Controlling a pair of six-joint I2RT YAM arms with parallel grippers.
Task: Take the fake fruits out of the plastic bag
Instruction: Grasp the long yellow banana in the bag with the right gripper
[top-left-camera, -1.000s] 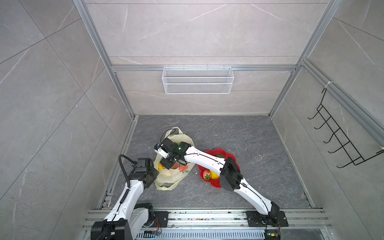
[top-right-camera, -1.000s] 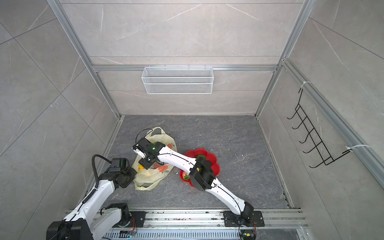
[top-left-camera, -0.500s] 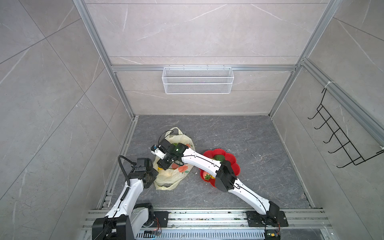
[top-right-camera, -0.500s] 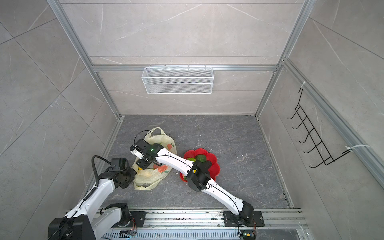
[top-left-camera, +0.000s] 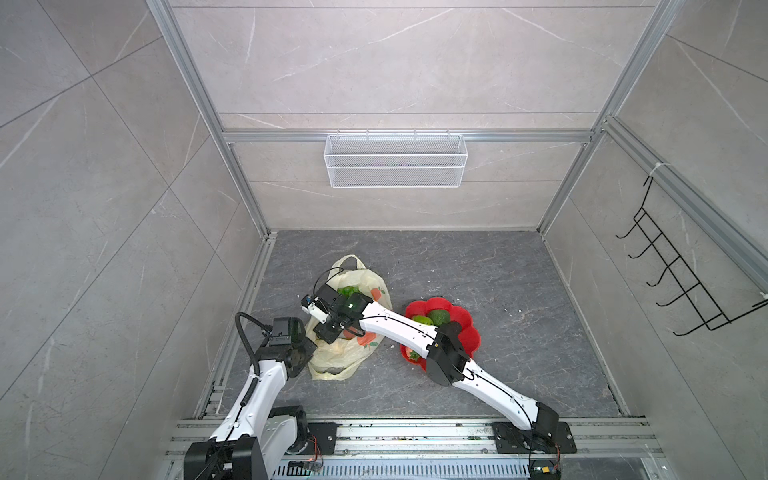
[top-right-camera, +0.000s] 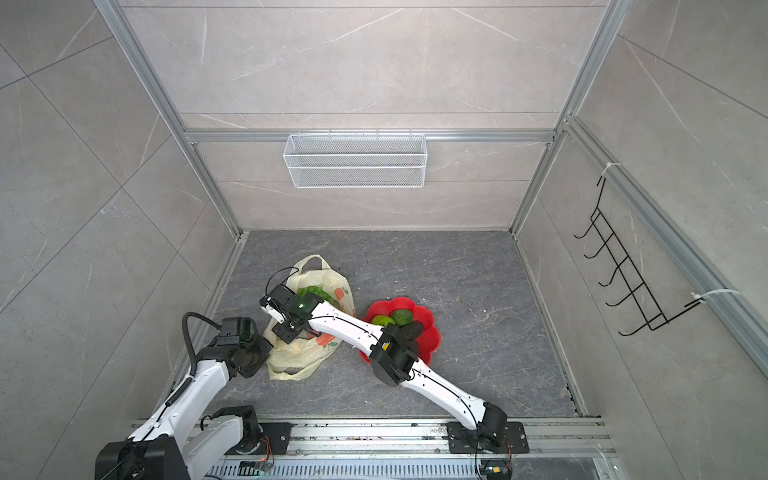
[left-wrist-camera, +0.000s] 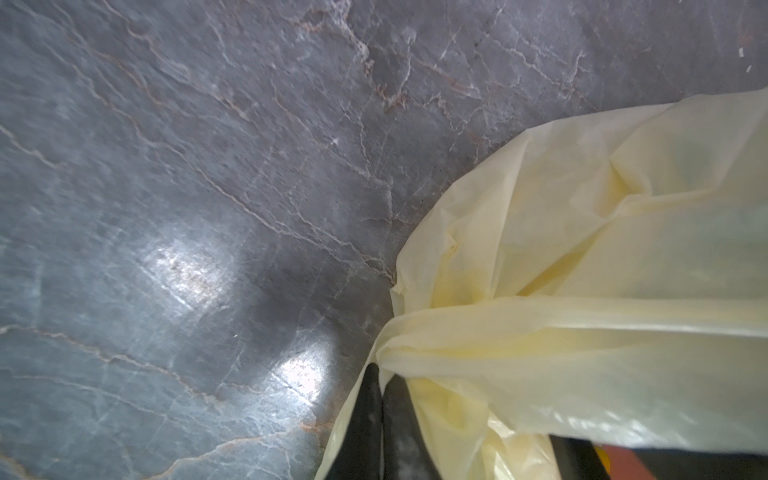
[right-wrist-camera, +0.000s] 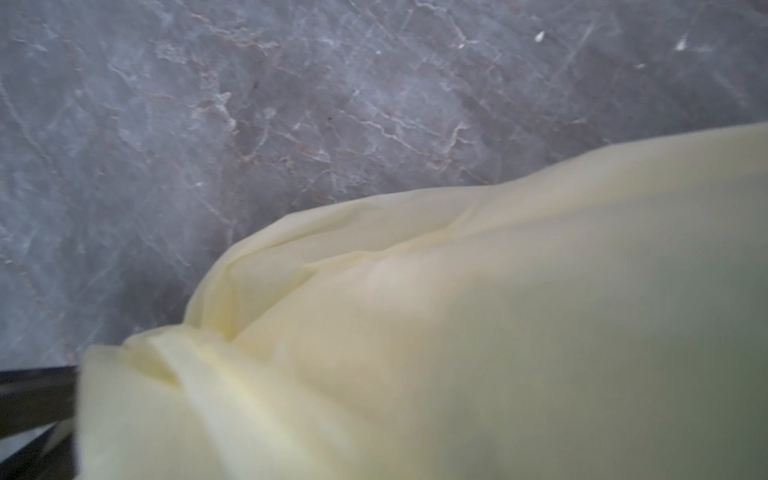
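1. The bag lies crumpled on the left part of the desk, close to the left wall. Its handle loop points toward the back wall.
2. A green fruit shows through the bag's open far end, and orange prints mark its side. You cannot tell what else is inside.
3. Your left hand is at the bag's near left edge. In the left wrist view its two dark fingers are pressed together, pinching a gathered fold of the pale yellow film.
4. Your right hand reaches across the middle and sits over the bag's centre, pointing down at it.
5. In the right wrist view, blurred film fills most of the frame and two dark fingers show at the edge. You cannot tell whether this hand is spread or pressed together, nor whether it grips anything.
6. A red plate stands just right of the bag. The right arm crosses over its near left part, so whether plate and bag touch is hidden.
7. On the plate lie other fruits:
   - two green ones
   - a dark one
   - a strawberry at the near rim
8. A white wire basket hangs on the back wall.
9. A black hook rack hangs on the right wall.
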